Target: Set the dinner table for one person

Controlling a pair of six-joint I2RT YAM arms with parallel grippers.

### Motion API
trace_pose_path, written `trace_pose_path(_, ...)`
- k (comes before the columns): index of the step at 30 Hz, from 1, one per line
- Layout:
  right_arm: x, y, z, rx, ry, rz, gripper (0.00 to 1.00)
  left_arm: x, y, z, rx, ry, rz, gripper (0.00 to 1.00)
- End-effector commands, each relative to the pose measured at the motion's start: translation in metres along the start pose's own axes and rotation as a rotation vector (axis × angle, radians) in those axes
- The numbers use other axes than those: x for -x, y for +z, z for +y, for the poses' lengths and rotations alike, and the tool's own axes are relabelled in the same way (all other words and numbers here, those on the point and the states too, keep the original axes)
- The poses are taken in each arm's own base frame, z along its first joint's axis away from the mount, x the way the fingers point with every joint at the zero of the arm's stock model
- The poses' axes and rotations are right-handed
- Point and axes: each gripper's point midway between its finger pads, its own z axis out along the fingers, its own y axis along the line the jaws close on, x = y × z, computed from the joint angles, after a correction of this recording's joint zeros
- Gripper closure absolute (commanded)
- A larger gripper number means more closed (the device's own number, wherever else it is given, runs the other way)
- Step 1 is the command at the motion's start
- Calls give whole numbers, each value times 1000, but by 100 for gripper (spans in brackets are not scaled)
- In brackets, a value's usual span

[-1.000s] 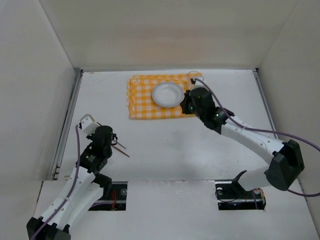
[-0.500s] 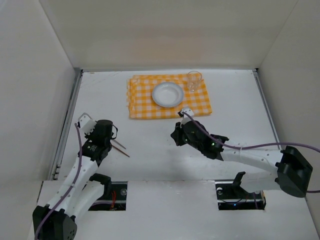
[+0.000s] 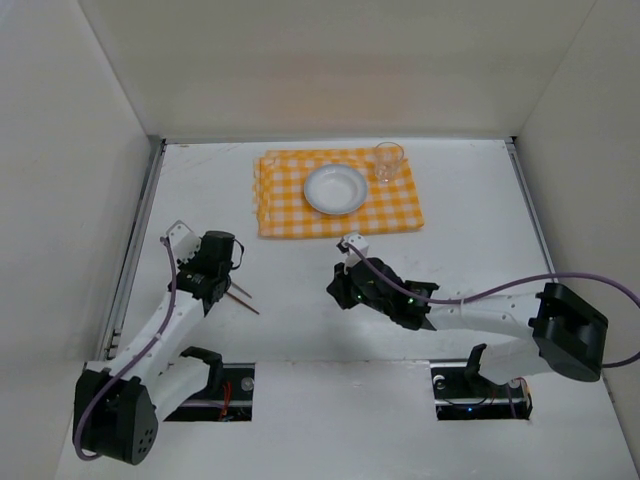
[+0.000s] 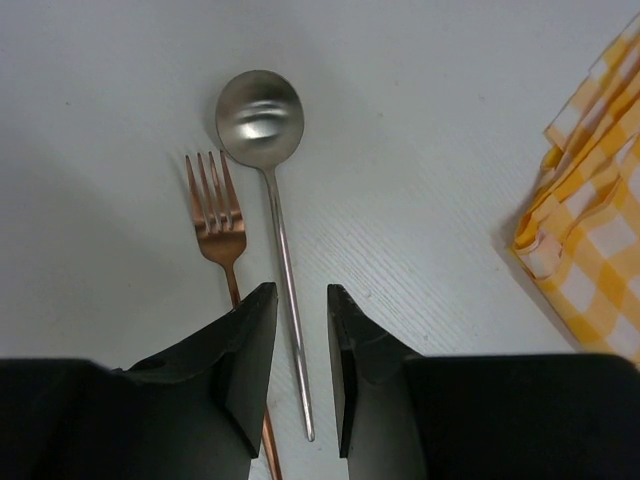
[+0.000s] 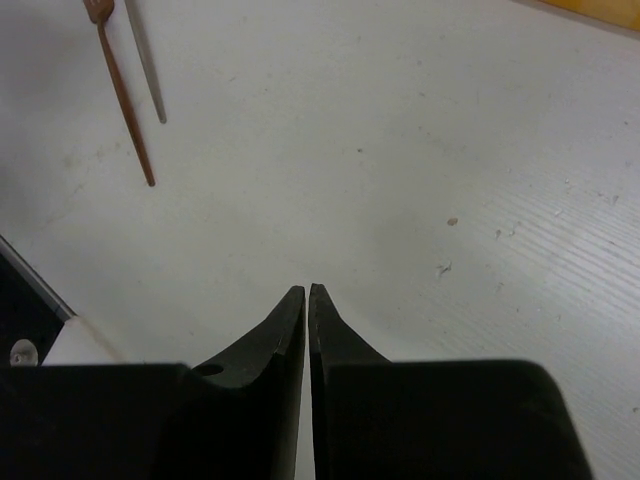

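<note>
The white dinner table (image 3: 470,220) carries an orange-and-white checked cloth (image 3: 338,195) with a white plate (image 3: 335,188) and a clear glass (image 3: 388,160) on it. A silver spoon (image 4: 260,110) and a copper fork (image 4: 215,215) lie side by side on the table. My left gripper (image 4: 300,292) is open just above them, its jaws either side of the spoon's handle without gripping it. In the top view the left gripper (image 3: 222,278) is at the near left. My right gripper (image 5: 307,290) is shut and empty, low over bare table near the middle (image 3: 334,290).
The cloth's folded corner (image 4: 585,230) shows right of the left gripper. The ends of the fork handle (image 5: 125,110) and the spoon handle (image 5: 147,75) lie ahead and left of the right gripper. White walls enclose the table on three sides.
My right arm has drawn back from the cloth toward the near middle, leaving the glass standing on the cloth's far right corner. My left gripper has shifted slightly over the cutlery.
</note>
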Motion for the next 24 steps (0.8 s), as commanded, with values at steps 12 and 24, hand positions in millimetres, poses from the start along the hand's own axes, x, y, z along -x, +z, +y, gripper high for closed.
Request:
trace_pose_path(12,13,6,11,34,8,-53,86,-29,33,-18,28,53,70,78)
trace_pose_path(24,14,6,8,29,10,-55,85,-46,43,-5,85,62,98,78)
